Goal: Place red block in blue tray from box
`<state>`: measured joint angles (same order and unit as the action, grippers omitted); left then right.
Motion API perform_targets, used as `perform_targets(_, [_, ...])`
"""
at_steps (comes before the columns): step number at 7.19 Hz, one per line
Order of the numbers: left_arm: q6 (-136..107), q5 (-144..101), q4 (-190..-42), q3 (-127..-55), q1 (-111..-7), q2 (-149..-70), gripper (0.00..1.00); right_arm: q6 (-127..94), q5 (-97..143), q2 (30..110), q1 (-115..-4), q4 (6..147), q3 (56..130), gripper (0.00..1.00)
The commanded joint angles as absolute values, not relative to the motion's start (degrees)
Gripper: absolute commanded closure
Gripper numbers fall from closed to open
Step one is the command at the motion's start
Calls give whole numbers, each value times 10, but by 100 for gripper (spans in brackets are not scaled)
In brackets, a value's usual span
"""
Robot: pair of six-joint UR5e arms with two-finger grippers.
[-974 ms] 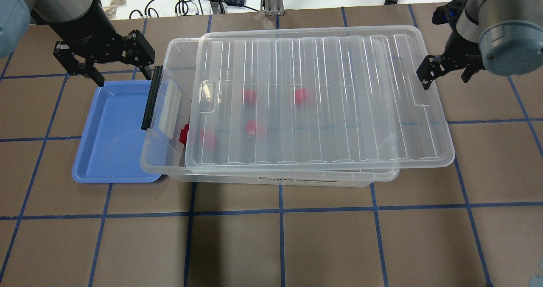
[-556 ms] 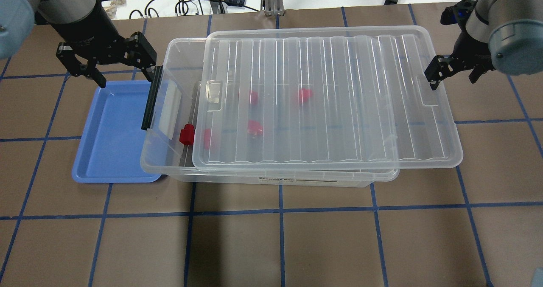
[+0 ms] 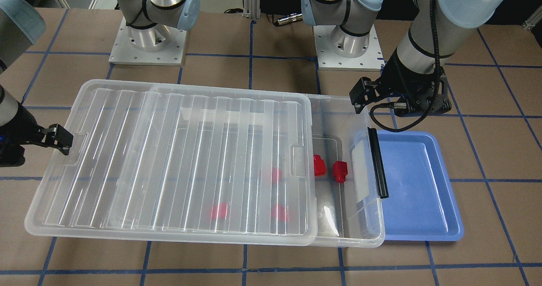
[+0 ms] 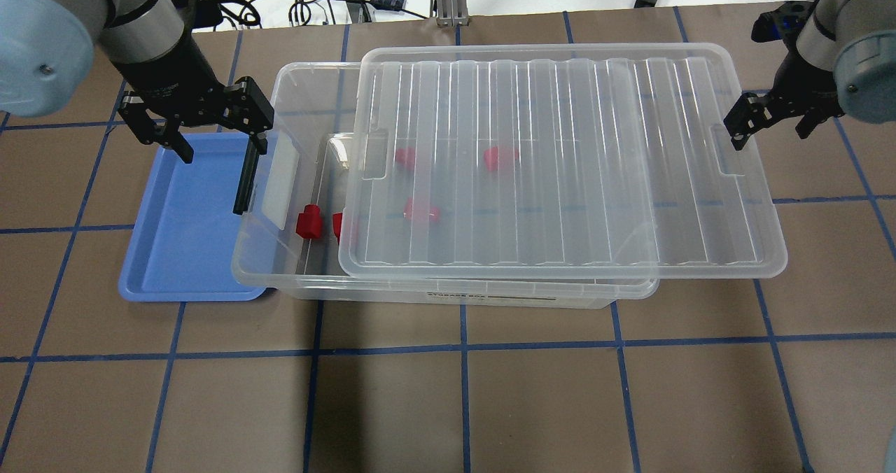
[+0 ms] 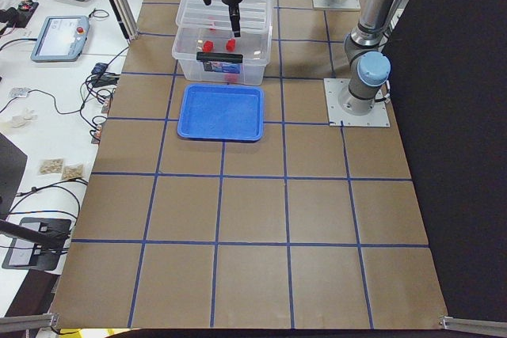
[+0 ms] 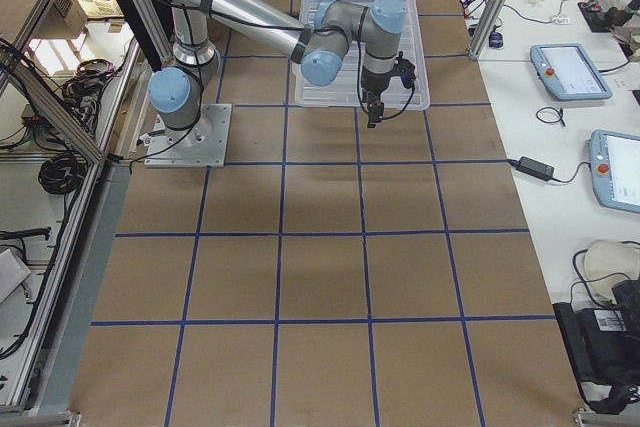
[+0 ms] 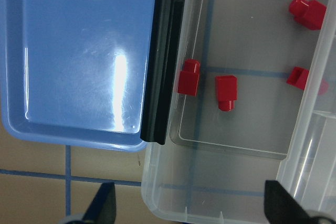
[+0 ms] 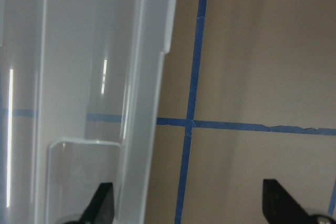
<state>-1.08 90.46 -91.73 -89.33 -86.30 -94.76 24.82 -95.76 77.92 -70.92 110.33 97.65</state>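
The clear box [image 4: 448,294] holds several red blocks. Two of them lie uncovered at its latch end: one [image 4: 308,221] [image 3: 319,165] [image 7: 189,77] and another [image 3: 340,170] [image 7: 226,92]. The others show blurred under the ribbed lid [image 4: 560,165], which lies shifted over the box's right end. The blue tray [image 4: 182,228] [image 3: 419,184] sits empty against the latch end. My left gripper [image 4: 220,144] [image 7: 194,205] is open and empty above the latch and the tray's far edge. My right gripper [image 4: 768,133] [image 8: 191,205] is open, with one finger at the lid's handle notch.
A black latch bar [image 4: 246,172] stands on the box's left end between the tray and the blocks. Cables [image 4: 315,1] lie beyond the far table edge. Brown table surface with a blue tape grid [image 4: 462,403] lies in front of the box.
The lid has slid to the right with my right gripper, uncovering more of the box's latch end and two red blocks. My left gripper has stayed over the latch.
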Motion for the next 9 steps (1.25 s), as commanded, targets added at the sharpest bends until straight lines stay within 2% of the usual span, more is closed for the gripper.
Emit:
perform_targets(1, [-3, 904, -915, -895, -872, -959, 0, 261, -958, 780, -693, 1103, 976, 0])
perform_targets(4, [-3, 904, -895, -896, -883, -974, 0, 283, -958, 780, -667, 1102, 976, 0])
perform_targets(9, [-4, 903, -835, -942, -902, -981, 0, 329, -958, 779, -648, 1104, 976, 0])
